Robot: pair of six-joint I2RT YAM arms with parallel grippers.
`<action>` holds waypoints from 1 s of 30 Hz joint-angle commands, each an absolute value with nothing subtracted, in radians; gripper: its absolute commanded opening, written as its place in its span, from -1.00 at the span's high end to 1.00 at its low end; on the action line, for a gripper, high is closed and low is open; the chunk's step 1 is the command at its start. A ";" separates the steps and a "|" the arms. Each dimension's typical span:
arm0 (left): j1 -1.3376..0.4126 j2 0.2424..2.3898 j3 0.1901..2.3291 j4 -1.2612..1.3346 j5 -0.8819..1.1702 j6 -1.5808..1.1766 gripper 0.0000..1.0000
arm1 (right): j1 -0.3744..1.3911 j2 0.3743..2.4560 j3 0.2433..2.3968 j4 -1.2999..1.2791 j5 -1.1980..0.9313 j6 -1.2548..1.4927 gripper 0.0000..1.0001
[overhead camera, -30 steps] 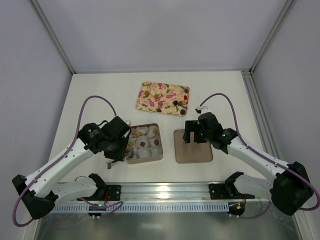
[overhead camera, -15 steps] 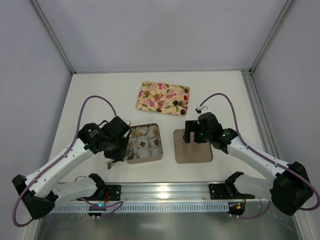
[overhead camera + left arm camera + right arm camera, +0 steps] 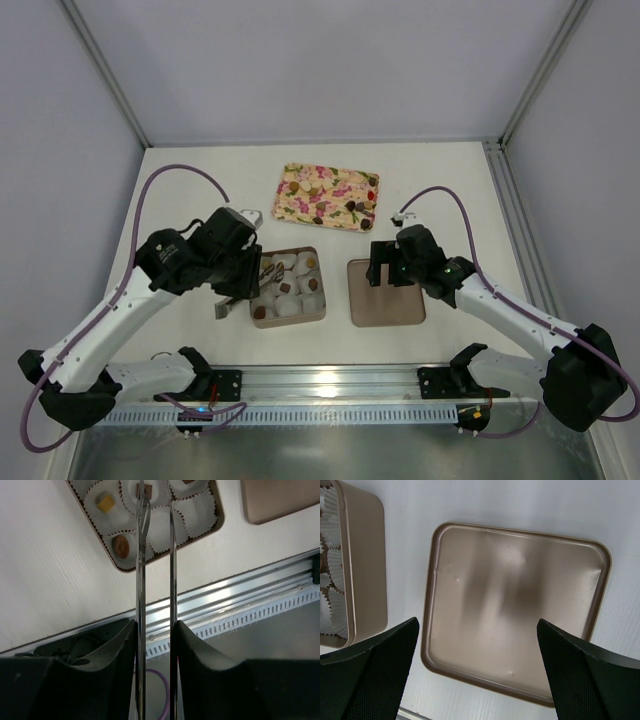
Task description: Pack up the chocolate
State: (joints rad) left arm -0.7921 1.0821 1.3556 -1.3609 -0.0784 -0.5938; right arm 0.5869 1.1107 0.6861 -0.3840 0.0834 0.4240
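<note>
My left gripper [image 3: 238, 278] [image 3: 155, 626] is shut on a pair of metal tongs [image 3: 141, 565]. The tong blades stand slightly apart and reach over the square brown box [image 3: 316, 316] [image 3: 218, 519] of white paper cups. In the box, chocolate shows as a dark round piece [image 3: 121, 545] [image 3: 262, 312], a tan-gold piece [image 3: 105, 502] and brown pieces [image 3: 286, 288]. A brown bit [image 3: 148, 489] lies by the tong tips; I cannot tell whether it is gripped. More chocolate [image 3: 322, 210] lies on the floral tray [image 3: 340, 186]. My right gripper [image 3: 389, 264] [image 3: 477, 625] hangs open over the box lid [image 3: 515, 605].
The lid [image 3: 386, 295] lies right of the box, inside facing up. An aluminium rail [image 3: 330, 385] [image 3: 240, 597] runs along the near table edge. White walls enclose the table at the back and both sides.
My left arm has risen and swung toward the back, carrying the tong tips from the box's left edge to above its cups. The right arm has not moved.
</note>
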 commanded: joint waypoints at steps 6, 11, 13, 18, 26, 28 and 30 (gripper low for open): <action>-0.796 1.281 1.603 -1.321 -0.161 -0.499 0.25 | 0.584 1.045 0.739 -0.423 0.135 0.425 -0.99; -0.787 1.490 1.756 -1.209 -0.206 -0.425 0.21 | 0.580 1.014 0.764 -0.466 0.150 0.436 -1.00; -0.778 1.551 1.805 -1.174 -0.204 -0.391 0.18 | 0.580 1.005 0.772 -0.486 0.153 0.443 -0.99; -0.752 1.791 1.977 -1.071 -0.178 -0.328 0.11 | 0.578 0.959 0.779 -0.520 0.169 0.451 -0.99; -0.696 2.058 2.187 -0.993 -0.130 -0.281 0.09 | 0.577 0.887 0.778 -0.584 0.198 0.456 -1.00; -0.683 2.101 2.197 -0.959 -0.104 -0.273 0.09 | 0.575 0.876 0.778 -0.594 0.199 0.456 -1.00; -0.673 2.123 2.201 -0.939 -0.089 -0.272 0.09 | 0.574 0.868 0.779 -0.603 0.199 0.457 -0.99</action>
